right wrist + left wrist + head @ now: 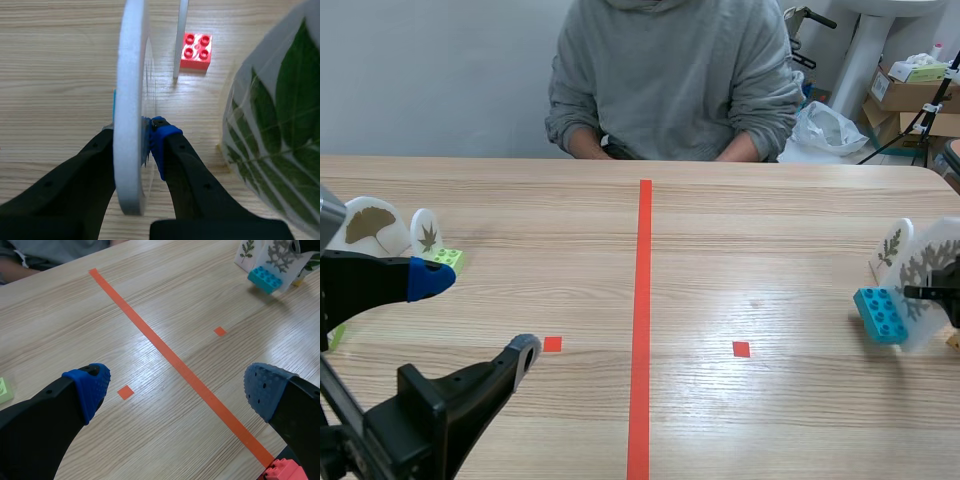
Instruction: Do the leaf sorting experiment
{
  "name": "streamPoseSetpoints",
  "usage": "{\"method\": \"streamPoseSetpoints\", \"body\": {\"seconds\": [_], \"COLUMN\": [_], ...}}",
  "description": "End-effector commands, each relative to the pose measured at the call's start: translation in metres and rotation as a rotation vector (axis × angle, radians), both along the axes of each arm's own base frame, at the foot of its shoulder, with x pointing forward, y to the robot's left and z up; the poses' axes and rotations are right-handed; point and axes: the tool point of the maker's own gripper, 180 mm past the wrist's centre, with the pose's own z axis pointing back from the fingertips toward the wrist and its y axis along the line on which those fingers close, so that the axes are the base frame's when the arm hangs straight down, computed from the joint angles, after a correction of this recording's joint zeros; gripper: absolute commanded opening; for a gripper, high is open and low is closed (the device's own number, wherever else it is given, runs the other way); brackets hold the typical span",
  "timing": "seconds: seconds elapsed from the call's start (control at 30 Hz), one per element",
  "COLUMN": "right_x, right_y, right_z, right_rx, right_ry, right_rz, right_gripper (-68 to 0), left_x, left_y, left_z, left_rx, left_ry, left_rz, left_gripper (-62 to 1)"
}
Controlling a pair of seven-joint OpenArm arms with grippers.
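One leaf disc [131, 75] is clamped inside the right gripper [137, 131], the left gripper [177, 387] is spread empty; placing is judged underway and a gentle lowering and release is needed

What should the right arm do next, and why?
Probably set the disc down about where it is and let go: the right gripper is shut on the disc, its cyan brick hangs tilted, and the left gripper is open, empty.
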Motion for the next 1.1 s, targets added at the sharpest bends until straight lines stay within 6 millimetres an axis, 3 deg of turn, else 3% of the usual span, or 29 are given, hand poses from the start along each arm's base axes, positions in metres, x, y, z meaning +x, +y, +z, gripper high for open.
{"method": "streamPoseSetpoints", "body": {"seconds": [0.0,0.43,0.5,0.67,0.73,0.8,0.9,1.07], "right_x": [0.005,0.003,0.003,0.002,0.002,0.0,-0.002,-0.002], "right_y": [-0.001,-0.003,-0.003,-0.002,-0.001,-0.001,0.005,0.021], "right_z": [0.002,-0.003,-0.004,-0.004,-0.004,-0.005,-0.004,0.021], "right_rx": [0.003,0.008,0.009,0.009,0.012,0.011,0.002,-0.031], "right_ry": [-0.019,-0.013,-0.011,-0.002,-0.002,0.01,0.043,0.041], "right_rz": [-0.001,-0.008,-0.008,0.002,0.005,0.01,0.056,0.147], "right_gripper": [-66.0,-64.5,-57.2,-23.9,-13.9,-10.0,-9.8,-9.8], "left_x": [0.003,0.003,0.003,0.003,0.003,0.003,0.003,0.003], "left_y": [-0.004,-0.004,-0.004,-0.004,-0.004,-0.004,-0.004,-0.004], "left_z": [0.012,0.012,0.012,0.012,0.012,0.012,0.012,0.012], "left_rx": [-0.029,-0.029,-0.029,-0.029,-0.029,-0.029,-0.028,-0.028], "left_ry": [-0.033,-0.032,-0.032,-0.032,-0.032,-0.032,-0.031,-0.031], "left_rz": [-0.001,-0.001,-0.001,-0.001,-0.001,-0.001,-0.001,-0.001], "left_gripper": [-3.7,-3.7,-3.7,-3.7,-3.7,-3.7,-3.7,-3.7]}}
